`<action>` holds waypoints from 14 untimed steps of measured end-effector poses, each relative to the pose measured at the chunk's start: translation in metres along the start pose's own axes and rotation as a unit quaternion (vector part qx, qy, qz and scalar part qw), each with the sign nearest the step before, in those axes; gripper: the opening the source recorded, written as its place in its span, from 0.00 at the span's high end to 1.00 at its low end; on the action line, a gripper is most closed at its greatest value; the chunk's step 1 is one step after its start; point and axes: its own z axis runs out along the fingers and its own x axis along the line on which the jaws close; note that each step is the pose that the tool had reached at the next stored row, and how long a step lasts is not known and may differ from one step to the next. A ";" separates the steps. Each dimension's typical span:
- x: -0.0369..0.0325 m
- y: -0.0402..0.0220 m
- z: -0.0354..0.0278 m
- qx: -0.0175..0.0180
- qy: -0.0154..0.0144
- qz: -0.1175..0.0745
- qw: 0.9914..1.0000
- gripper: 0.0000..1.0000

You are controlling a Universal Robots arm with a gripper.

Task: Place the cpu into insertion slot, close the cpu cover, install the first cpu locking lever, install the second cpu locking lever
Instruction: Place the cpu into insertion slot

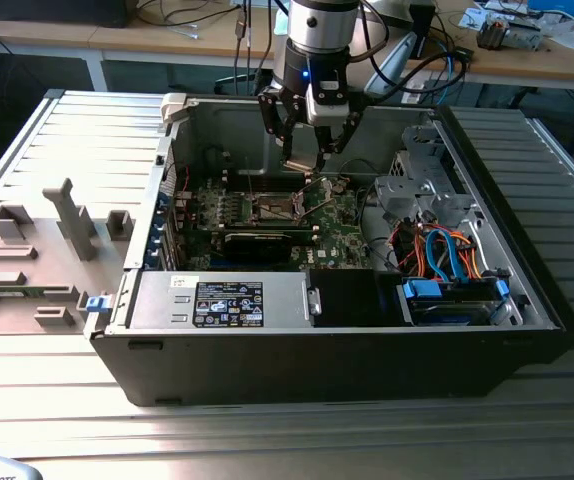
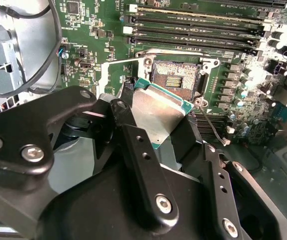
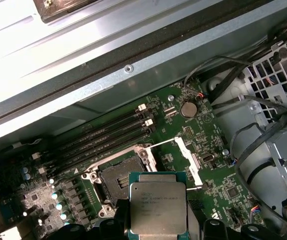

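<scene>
1. In the exterior view the pincer (image 1: 305, 165) hangs inside the open computer case (image 1: 317, 370) on the ribbed tabletop (image 1: 67, 410). Whatever sits between its tips is too small to make out there.
2. In the second wrist view the black fingers (image 2: 138, 150) hide the near edge and underside of the cpu (image 2: 158, 112).
3. The pincer is closed on the cpu's opposite edges, holding it tilted with the metal top showing.
4. The cpu sits just beside the bare insertion slot (image 2: 176, 77), overlapping one corner of it. Whether they touch is unclear.
5. In the first wrist view the cpu cover (image 3: 191, 160) stands swung open beside the slot.
</scene>
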 end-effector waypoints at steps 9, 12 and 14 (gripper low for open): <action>0.0000 0.0000 0.0000 0.001 0.000 0.005 1.000 0.46; -0.0001 0.0000 0.0000 0.001 0.000 0.007 1.000 0.46; -0.0001 0.0000 0.0000 0.001 0.000 0.008 1.000 0.46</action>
